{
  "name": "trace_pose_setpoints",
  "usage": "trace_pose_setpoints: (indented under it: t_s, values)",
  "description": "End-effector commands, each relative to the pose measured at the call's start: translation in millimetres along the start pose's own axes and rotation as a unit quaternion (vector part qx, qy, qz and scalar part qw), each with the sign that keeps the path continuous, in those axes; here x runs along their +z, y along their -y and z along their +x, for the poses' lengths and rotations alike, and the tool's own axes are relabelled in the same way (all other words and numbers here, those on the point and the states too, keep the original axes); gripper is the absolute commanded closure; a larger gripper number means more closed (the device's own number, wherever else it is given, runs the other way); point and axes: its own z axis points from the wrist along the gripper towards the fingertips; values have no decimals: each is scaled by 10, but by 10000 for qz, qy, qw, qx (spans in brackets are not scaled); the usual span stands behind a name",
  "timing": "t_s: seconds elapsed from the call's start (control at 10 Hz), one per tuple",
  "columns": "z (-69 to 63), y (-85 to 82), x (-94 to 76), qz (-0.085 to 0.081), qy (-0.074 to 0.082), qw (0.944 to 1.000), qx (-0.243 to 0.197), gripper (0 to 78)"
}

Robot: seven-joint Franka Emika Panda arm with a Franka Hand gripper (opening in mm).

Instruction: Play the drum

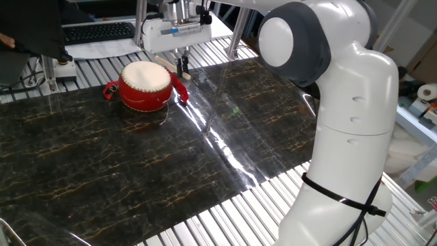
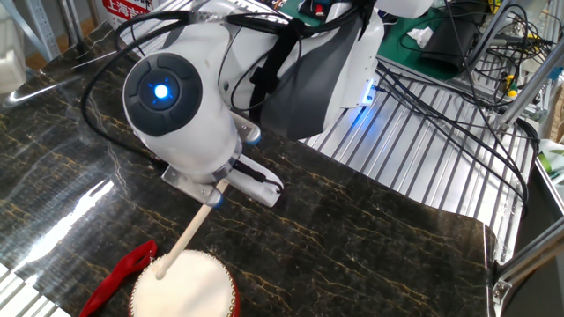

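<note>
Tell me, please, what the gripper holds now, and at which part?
The gripper holds a wooden drumstick by its upper end; the lower tip is in the air above the drum skin.

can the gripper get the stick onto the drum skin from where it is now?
Probably yes. The gripper holds the drumstick slanting down over the drum, its tip in the air above the cream skin, nothing between them.
</note>
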Motion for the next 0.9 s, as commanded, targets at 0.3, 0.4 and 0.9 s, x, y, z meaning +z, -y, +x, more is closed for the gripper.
trace_pose_setpoints:
  t_s: [0.3, 0.4, 0.9]
  values:
    - [-488, -356, 1242, -322, 458, 9984, -52, 764]
    - [-730, -287, 1424, -247, 616, 9978, -76, 764]
    - [-327, -255, 469, 53, -128, 9998, 158, 764]
